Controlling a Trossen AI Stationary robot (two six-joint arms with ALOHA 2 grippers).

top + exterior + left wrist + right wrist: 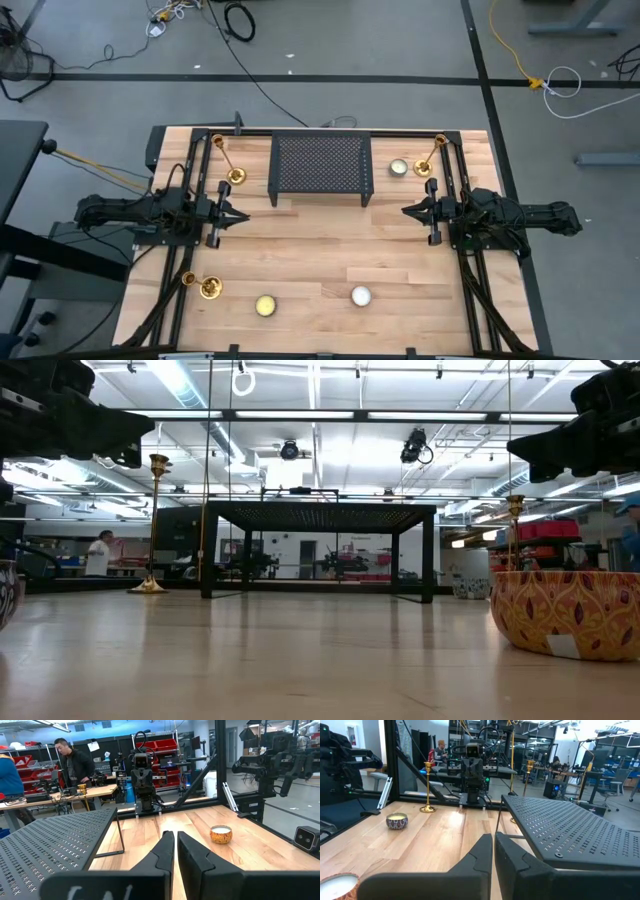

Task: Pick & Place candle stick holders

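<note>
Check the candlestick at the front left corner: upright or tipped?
Upright. The front-left candlestick stands on its round base in the high view, and in the right wrist view its stem rises straight.

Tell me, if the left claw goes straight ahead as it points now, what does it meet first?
Probably the right claw. The shut left claw points across bare table straight at it, passing in front of the black mesh rack; height is hard to judge.

From my remote station, the mesh rack sits at the table's far centre, a candle stick holder left of it and another right. A third holder stands near-left, beside two candle tins along the near edge.
</note>
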